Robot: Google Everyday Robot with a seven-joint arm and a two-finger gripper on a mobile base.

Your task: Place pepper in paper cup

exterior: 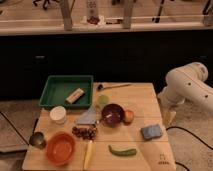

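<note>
The green pepper (122, 150) lies on the wooden table (145, 100) near the front edge, right of centre. The white paper cup (58, 114) stands upright at the left side, just in front of the green tray. My white arm comes in from the right, and the gripper (170, 118) hangs beside the table's right edge, well right of and behind the pepper and far from the cup. It holds nothing that I can see.
A green tray (66, 91) holding a small block sits at the back left. An orange bowl (60, 148), metal cup (37, 140), pale yellow stick (89, 154), grapes (84, 132), purple bowl (112, 115), blue sponge (151, 131) and spoon (112, 86) crowd the table.
</note>
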